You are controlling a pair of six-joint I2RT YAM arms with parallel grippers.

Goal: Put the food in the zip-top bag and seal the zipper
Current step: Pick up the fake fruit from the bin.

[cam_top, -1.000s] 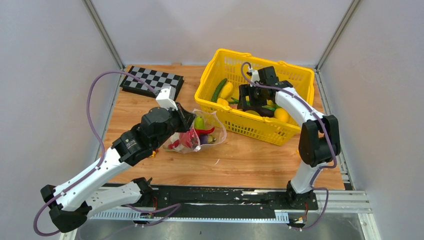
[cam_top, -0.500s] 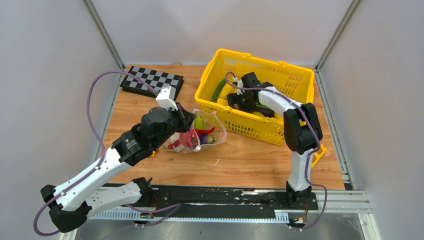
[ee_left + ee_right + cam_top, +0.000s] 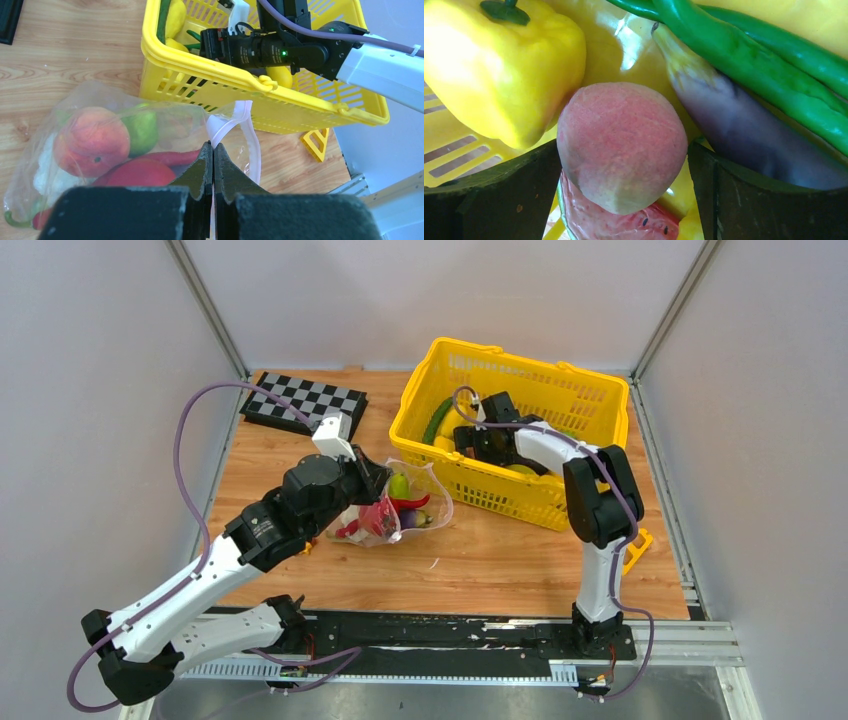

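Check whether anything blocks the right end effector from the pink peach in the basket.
Nothing visible does. The peach lies between the open fingers of the right end effector. A yellow pepper and an eggplant crowd it on either side, past the fingertips.

Saw the clear zip-top bag (image 3: 65,107) slumped on the wooden table (image 3: 500,560) just beside the yellow basket (image 3: 260,82), its pale pink zipper (image 3: 254,150) looped up, open. Noted inside an orange-red peach (image 3: 92,140), a green piece (image 3: 142,131) and a red chili (image 3: 170,157). Found a pink peach (image 3: 621,145), yellow pepper (image 3: 499,65), eggplant (image 3: 744,140) and long green peppers (image 3: 749,55) crowded together in the basket.
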